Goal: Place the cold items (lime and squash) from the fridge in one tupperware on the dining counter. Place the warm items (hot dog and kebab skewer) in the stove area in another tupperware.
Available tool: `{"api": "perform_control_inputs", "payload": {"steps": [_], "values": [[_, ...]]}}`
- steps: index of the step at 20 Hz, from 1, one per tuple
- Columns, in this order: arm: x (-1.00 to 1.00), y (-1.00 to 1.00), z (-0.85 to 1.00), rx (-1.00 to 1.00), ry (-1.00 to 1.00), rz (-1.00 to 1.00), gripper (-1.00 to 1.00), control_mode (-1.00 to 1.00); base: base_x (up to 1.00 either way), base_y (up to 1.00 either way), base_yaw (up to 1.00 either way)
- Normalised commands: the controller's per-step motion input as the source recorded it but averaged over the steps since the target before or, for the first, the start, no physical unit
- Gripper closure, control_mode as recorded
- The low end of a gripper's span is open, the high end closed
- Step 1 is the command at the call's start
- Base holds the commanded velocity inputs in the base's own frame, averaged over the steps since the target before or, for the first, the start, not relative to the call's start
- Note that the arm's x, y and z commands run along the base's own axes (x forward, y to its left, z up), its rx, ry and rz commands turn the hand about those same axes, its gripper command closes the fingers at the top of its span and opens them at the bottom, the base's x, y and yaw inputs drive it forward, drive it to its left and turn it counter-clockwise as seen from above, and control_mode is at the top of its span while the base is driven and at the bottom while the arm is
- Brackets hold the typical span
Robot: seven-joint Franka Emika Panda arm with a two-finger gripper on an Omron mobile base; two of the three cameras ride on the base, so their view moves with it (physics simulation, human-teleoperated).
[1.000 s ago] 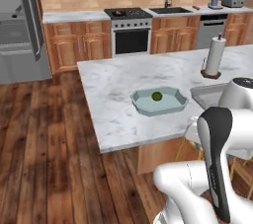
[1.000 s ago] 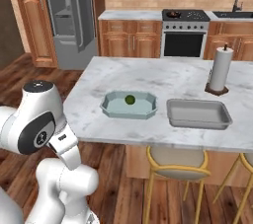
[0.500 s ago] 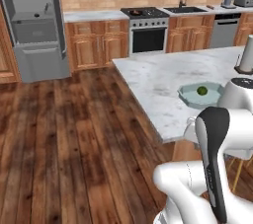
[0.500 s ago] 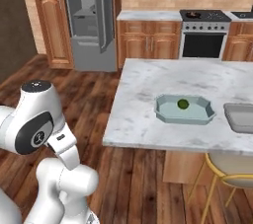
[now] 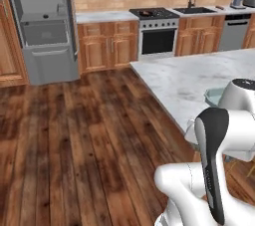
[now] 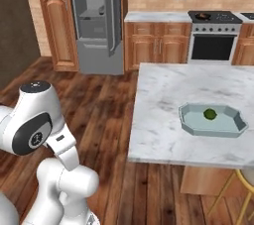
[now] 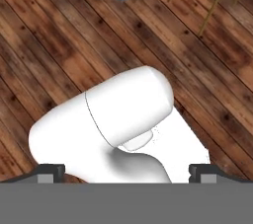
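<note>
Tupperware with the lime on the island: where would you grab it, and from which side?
Grip the tupperware by its left rim wall, coming down from above. It's a shallow tray with a raised rim, and that side lies nearest the counter edge; the lime sits near the centre. Probably a pinch over the wall, one finger inside.

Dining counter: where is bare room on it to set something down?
The dining counter is bare marble from its left edge up to the tupperware, and behind the tupperware toward the stove. The tupperware holds only the lime, so it has room too.
</note>
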Motion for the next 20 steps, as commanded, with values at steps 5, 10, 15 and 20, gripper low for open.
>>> {"api": "perform_control_inputs", "payload": {"steps": [5, 10, 15, 20], "values": [[0.0, 0.0, 0.0, 0.0, 0.0, 0.0, -1.0, 1.0, 0.63, 0.31, 0.0], [0.0, 0.0, 0.0, 0.0, 0.0, 0.0, -1.0, 1.0, 0.75, 0.4, -0.02], [0.0, 0.0, 0.0, 0.0, 0.0, 0.0, -1.0, 1.0, 0.67, 0.75, -0.19], [0.0, 0.0, 0.0, 0.0, 0.0, 0.0, -1.0, 1.0, 0.61, 0.83, -0.23]]}}
